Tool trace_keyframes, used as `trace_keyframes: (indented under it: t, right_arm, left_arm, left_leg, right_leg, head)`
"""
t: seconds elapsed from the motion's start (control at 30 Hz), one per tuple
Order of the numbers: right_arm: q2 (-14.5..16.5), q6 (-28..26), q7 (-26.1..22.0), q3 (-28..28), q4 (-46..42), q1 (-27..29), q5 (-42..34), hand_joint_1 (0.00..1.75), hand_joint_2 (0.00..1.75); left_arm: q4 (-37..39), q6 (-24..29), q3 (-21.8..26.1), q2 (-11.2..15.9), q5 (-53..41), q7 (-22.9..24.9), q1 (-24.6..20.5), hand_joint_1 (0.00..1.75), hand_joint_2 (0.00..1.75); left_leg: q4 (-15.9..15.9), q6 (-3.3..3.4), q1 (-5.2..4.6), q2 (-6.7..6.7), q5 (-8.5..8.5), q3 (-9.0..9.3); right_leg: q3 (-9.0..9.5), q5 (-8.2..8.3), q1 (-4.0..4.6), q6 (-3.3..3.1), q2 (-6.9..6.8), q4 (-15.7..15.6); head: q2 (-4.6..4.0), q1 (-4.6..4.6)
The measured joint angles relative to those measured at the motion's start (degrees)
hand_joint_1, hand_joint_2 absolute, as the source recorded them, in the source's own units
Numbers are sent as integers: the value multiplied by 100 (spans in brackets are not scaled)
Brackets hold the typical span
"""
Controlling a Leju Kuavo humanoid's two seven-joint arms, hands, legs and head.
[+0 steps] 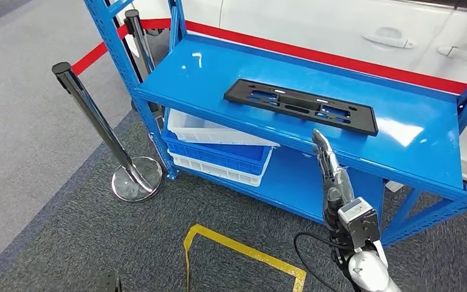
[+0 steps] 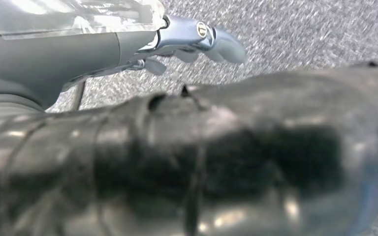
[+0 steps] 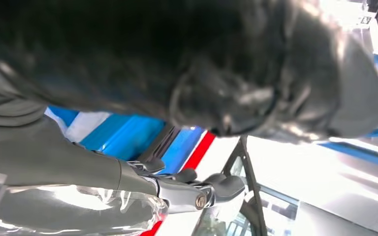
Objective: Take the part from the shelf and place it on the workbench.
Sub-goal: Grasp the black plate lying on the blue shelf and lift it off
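I see the black part (image 1: pixel 301 106) lying flat on the blue shelf's (image 1: pixel 219 76) top deck, toward its right half, untouched. My right hand (image 1: pixel 331 176) is raised just in front of the near shelf edge, its fingers (image 1: pixel 323 149) extended and holding nothing, which I judge to be a reach posture. My left hand (image 2: pixel 197 39) faces carpet; its fingers are close together. No desk is visible.
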Motion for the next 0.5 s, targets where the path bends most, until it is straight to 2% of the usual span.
trace_keyframes:
  t: [0.07,0.13,0.17,0.2,0.23,0.27,0.3,0.33,0.37,0.4,0.5]
  right_arm:
    - [-3,-1,0,0,-7,-5,1,0,0]
    - [-4,3,0,0,-10,-5,2,0,0]
    - [-4,5,0,0,-10,-2,2,0,0]
    - [-4,8,0,0,-9,2,2,0,0]
    - [-4,9,0,0,-9,5,2,0,0]
    - [-5,8,0,0,-9,5,2,0,0]
    - [-5,7,0,0,-9,3,2,0,0]
    - [-5,6,0,0,-10,-1,2,0,0]
    - [-4,6,0,0,-10,-4,2,0,0]
    - [-4,6,0,0,-11,-6,2,0,0]
    - [-7,3,0,0,-10,1,2,0,0]
  left_arm:
    - [0,-1,-1,6,-1,-3,-5,0,0]
    - [0,-2,-2,3,-1,-4,0,0,0]
    - [0,-2,-2,2,-1,-3,8,0,0]
    - [0,-1,-2,2,0,-2,19,0,0]
    - [0,-1,-2,2,0,-1,28,0,0]
    - [0,0,-2,3,0,-1,32,0,0]
    - [0,0,-2,5,0,-1,33,0,0]
    - [1,0,-3,10,0,-1,31,0,0]
    - [1,0,-3,13,0,-2,25,0,0]
    - [1,0,-4,16,0,-2,20,0,0]
    - [1,0,-5,14,0,-2,21,0,0]
  left_leg:
    - [381,-65,21,6,-179,-169]
    - [1133,-119,47,7,-404,-623]
    - [1451,-131,56,8,-443,-861]
    - [1603,-133,59,8,-375,-1030]
    - [1538,-122,60,7,-188,-1100]
    - [1267,-97,57,6,89,-1065]
    - [880,-58,46,1,379,-967]
    - [537,-13,26,-1,570,-848]
    - [267,34,0,-3,652,-737]
    - [118,74,-26,-2,645,-664]
    - [-92,161,-38,0,576,-474]
  right_leg:
    - [79,-42,-22,-62,-9,-38]
    - [150,-99,-16,-95,-19,-51]
    - [185,-132,-13,-97,-16,-52]
    - [229,-169,-10,-97,-10,-51]
    - [287,-209,-7,-95,-3,-52]
    - [354,-254,-3,-89,5,-53]
    - [415,-300,-2,-81,13,-59]
    - [465,-343,7,-61,18,-67]
    - [497,-378,6,-33,26,-81]
    - [524,-394,0,1,32,-105]
    - [620,-339,-14,115,22,-74]
  head:
    - [0,-22]
    - [0,-42]
    - [0,-39]
    - [0,-43]
    - [0,-43]
    - [-1,-43]
    - [-1,-43]
    - [-1,-35]
    - [-1,-33]
    - [0,-28]
    - [0,-23]
